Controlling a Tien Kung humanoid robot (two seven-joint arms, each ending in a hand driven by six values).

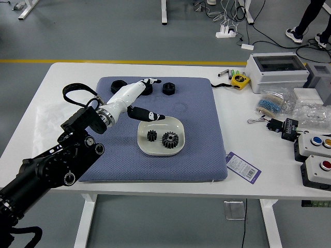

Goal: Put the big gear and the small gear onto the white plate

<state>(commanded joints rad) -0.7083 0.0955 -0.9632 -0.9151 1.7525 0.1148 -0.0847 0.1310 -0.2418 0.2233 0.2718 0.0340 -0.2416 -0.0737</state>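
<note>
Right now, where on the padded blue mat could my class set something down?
Bare patches lie right of the white rounded plate, out to the right edge of the mat, and along its near edge. The far left is crowded: the robot's left hand reaches across the black round parts.

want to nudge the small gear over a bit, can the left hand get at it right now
Probably yes: the left hand is open close by, and nothing covers the small gear on the white plate.
</note>
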